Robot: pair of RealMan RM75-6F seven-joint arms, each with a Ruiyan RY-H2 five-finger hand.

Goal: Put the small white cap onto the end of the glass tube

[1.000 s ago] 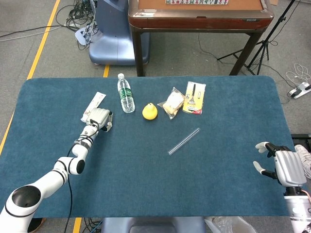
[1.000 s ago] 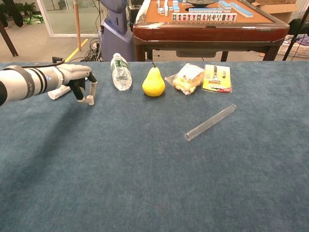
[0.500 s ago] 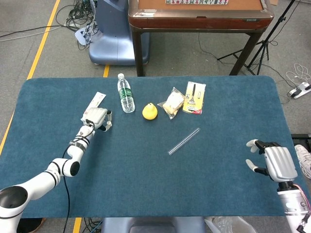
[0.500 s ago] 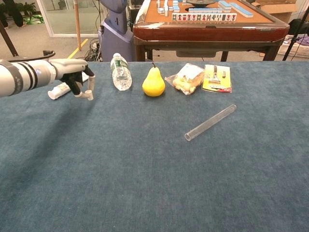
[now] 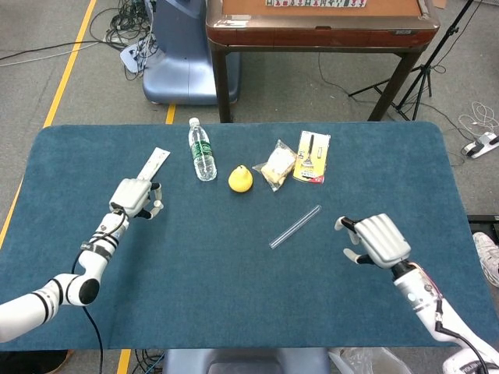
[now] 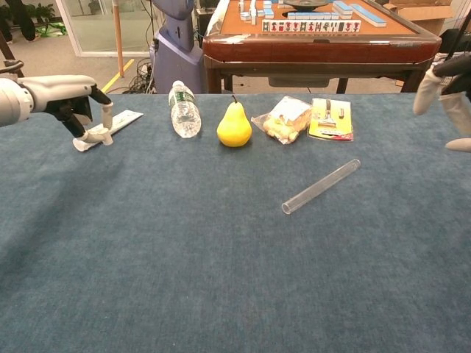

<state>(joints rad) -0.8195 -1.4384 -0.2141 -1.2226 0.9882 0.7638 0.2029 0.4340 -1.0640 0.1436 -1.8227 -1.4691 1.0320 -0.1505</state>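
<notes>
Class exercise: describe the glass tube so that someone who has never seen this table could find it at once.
Start at the blue table and find the yellow pear near its far edge. The glass tube lies alone in front of the pear, toward the right hand. It is the only clear, thin, straight rod, lying diagonally.

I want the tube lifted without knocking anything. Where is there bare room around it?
Bare cloth lies all around the tube, widest on the near side between the left hand and right hand. It is crowded behind: bottle, pear, snack bag, yellow card.
</notes>
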